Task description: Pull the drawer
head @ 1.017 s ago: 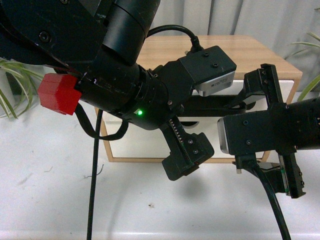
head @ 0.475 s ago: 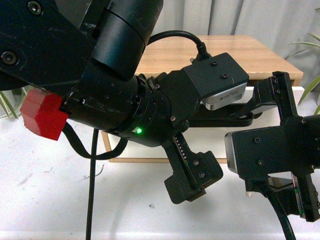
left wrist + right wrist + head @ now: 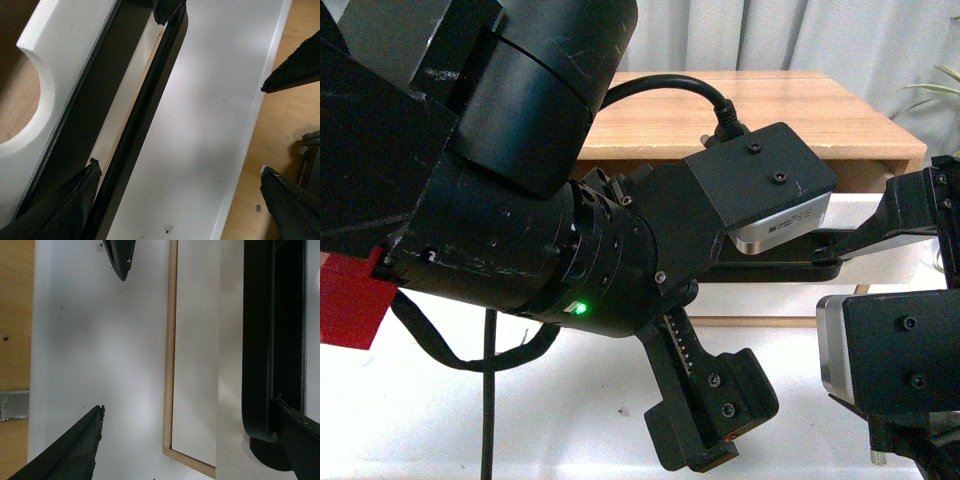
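Note:
The drawer's white front (image 3: 200, 125) fills the left part of the left wrist view, with its half-round notch (image 3: 30, 105) and long black bar handle (image 3: 145, 110). My left gripper (image 3: 180, 167) is open: one finger (image 3: 75, 200) lies beside the bar, the other (image 3: 290, 210) over the wooden table past the white floor. My right gripper (image 3: 190, 403) is open too, with one finger (image 3: 300, 440) against the end of the black handle plate (image 3: 272, 340). From the front, the drawer (image 3: 855, 210) stands out from the wooden cabinet (image 3: 770, 110).
My left arm (image 3: 520, 200) blocks most of the front view, its cable (image 3: 485, 400) hanging to the white floor. A plain white lower front in a wooden frame (image 3: 172, 340) sits below the drawer. Plant leaves (image 3: 935, 95) stand at the right.
Both arms have come toward the camera, and the drawer front has slid out from the cabinet with them.

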